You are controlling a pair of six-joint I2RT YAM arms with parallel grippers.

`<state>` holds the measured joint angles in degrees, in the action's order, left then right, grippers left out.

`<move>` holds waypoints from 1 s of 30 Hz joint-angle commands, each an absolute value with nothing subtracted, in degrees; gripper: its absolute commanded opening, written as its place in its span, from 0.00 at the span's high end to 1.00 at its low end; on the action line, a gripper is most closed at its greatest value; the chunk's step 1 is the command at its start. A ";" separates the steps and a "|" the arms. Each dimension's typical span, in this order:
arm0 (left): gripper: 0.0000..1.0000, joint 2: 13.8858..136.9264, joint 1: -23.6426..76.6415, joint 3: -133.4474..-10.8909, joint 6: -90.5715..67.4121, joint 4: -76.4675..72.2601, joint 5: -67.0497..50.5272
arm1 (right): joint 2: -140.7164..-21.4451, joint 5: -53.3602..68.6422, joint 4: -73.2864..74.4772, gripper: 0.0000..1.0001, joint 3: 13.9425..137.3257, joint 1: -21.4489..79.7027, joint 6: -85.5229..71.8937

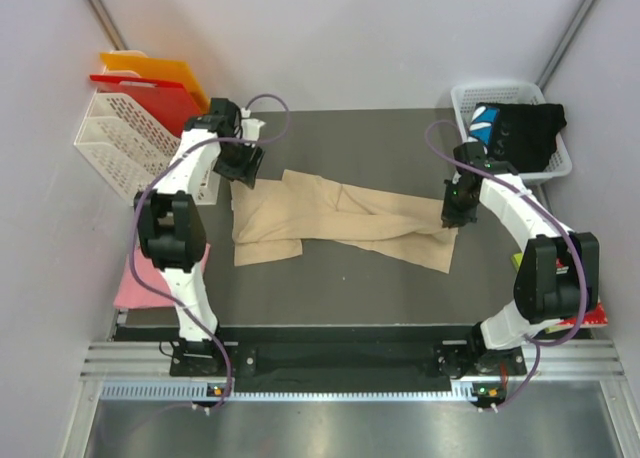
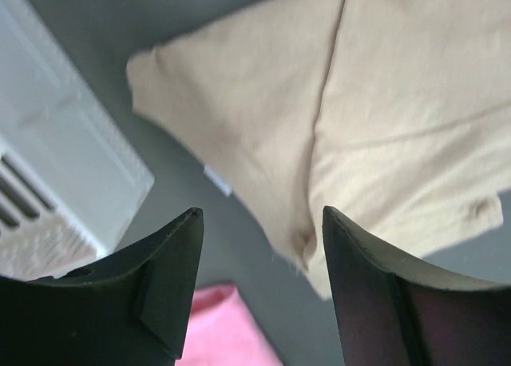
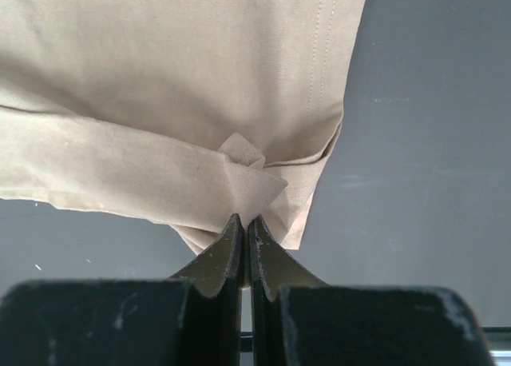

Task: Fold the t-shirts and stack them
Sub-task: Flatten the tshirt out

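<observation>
Presently, left gripper [image 1: 243,168]: jaws wide apart, empty, by the beige t-shirt [image 1: 340,218].
Right gripper [image 3: 243,222]: closed, pinching that shirt's right end.
Beige t-shirt: spread across the table [image 1: 350,278], partly folded.
Black t-shirt [image 1: 520,128]: in the basket [image 1: 465,103].
</observation>
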<state>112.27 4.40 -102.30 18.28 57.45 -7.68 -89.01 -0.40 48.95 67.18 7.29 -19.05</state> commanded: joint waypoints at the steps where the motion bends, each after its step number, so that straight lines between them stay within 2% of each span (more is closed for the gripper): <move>1: 0.38 118.99 7.29 -107.13 16.09 55.63 -8.88 | -86.93 -0.53 48.08 1.00 67.06 7.91 -18.72; 11: 0.45 125.59 10.28 -110.12 14.42 52.65 -9.32 | -85.25 -0.62 47.55 1.00 64.78 8.17 -20.04; 18: 0.45 132.09 10.99 -120.05 11.87 51.68 -10.10 | -86.31 -0.26 47.55 1.00 65.12 8.88 -20.39; 30: 0.36 137.90 12.13 -126.65 8.79 47.90 -17.40 | -87.28 -1.23 48.43 1.00 66.36 10.02 -21.18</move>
<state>137.23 11.53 -124.09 10.09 49.82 -14.09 -87.83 -0.40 48.88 64.51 9.34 -20.18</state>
